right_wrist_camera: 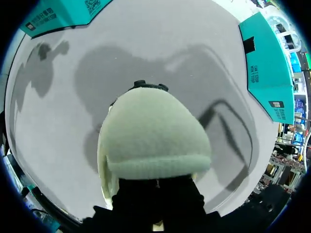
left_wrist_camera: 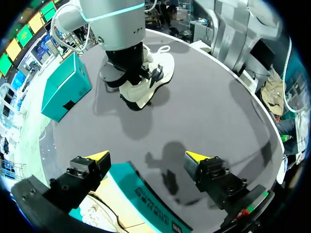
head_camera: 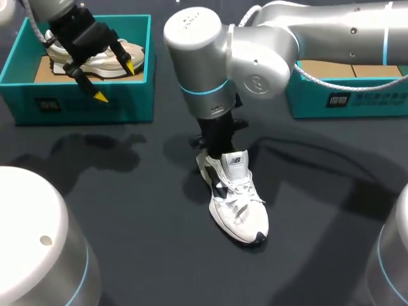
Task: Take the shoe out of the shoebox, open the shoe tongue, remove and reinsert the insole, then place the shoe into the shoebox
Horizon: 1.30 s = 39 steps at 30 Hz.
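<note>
A white lace-up sneaker with dark side panels was stood near the middle of the dark grey counter, toe turned to the near edge. The right gripper was set down at its heel end, with a pale padded part of the shoe pressed close ahead of it in the right wrist view; its jaws were pinched shut. The left gripper was held spread and empty above the open teal cardboard shoebox at the far left corner, in which a second pale sneaker was lying. Another teal box was placed at the far right edge
</note>
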### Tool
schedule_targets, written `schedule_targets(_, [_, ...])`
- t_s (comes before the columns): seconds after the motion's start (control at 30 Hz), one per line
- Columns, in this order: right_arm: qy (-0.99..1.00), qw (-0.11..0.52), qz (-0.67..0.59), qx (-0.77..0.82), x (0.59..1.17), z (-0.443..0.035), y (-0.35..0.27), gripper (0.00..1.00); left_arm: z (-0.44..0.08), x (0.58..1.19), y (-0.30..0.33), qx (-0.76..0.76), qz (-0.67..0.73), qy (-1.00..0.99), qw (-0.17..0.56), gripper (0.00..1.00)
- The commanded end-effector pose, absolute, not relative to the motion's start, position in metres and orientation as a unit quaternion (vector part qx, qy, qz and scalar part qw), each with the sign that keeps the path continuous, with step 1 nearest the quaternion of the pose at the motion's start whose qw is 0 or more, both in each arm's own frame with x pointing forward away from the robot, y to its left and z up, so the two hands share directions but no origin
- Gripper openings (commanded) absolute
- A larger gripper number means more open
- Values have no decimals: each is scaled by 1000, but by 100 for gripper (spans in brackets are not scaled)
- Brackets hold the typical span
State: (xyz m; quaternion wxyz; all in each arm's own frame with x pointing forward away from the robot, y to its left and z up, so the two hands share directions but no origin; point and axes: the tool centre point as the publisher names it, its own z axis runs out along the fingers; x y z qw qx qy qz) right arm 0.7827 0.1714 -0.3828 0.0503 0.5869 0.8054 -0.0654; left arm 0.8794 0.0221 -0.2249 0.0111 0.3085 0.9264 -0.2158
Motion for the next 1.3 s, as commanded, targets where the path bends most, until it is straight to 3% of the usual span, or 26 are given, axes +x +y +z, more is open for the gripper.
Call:
schedule_targets(0.03, [806,8,-48,590,780,-403,166,0,-225,879,22,309,-214,927,11,100])
schedule_targets(0.33, [795,-10,-53,604,754,-389,168,0,-225,879,22,309,-214,927,11,100])
schedule_targets(0.73, [827,-54,-57,556,771,-349,174,0,-225,879,22,309,-214,927,11,100])
schedule_targets(0.9, [831,-77,-67,547,765,-348,172,23,-225,879,22,309,-214,927,11,100])
schedule_targets(1.07, [827,-100,-77,548,757,-348,174,32,-225,879,22,309,-214,927,11,100])
schedule_targets(1.27, [823,-105,-86,551,748,-345,180,50,-225,879,22,309,-214,927,11,100])
schedule_targets(1.3, [823,-105,-87,552,747,-343,181,56,-225,879,22,309,-214,927,11,100])
